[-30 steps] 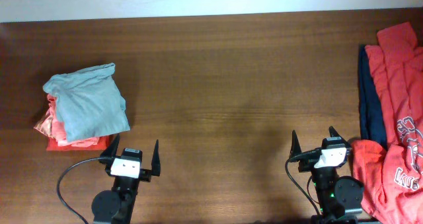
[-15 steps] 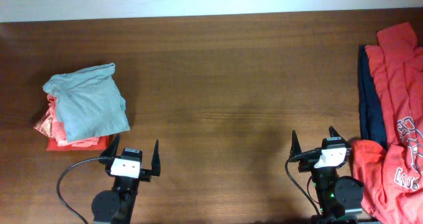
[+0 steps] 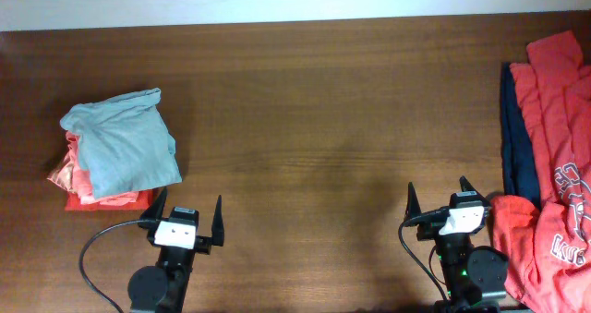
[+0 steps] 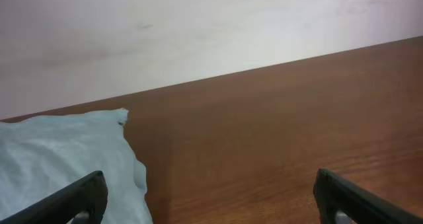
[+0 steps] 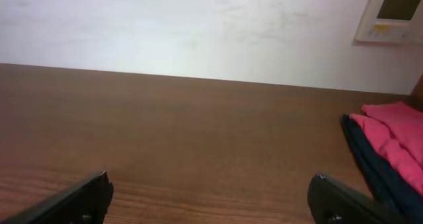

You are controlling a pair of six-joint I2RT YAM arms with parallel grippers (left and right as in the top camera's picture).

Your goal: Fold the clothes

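No recent change on the table (image 3: pixel 305 119): red shirts (image 3: pixel 554 147) and navy shirt (image 3: pixel 517 156) heaped unfolded at right edge, grey-blue shirt (image 3: pixel 125 147) folded at left, left gripper (image 3: pixel 189 207) and right gripper (image 3: pixel 438 198) parked wide and empty along bottom, likely awaiting next pick-up.

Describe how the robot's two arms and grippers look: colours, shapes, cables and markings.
Both arms are black. The left gripper and right gripper each have two black, pointed fingers set on a white block with small dark markings. Behind each block sits a round black joint. A thin black cable loops beside each arm, and a small green light shows on the right arm.
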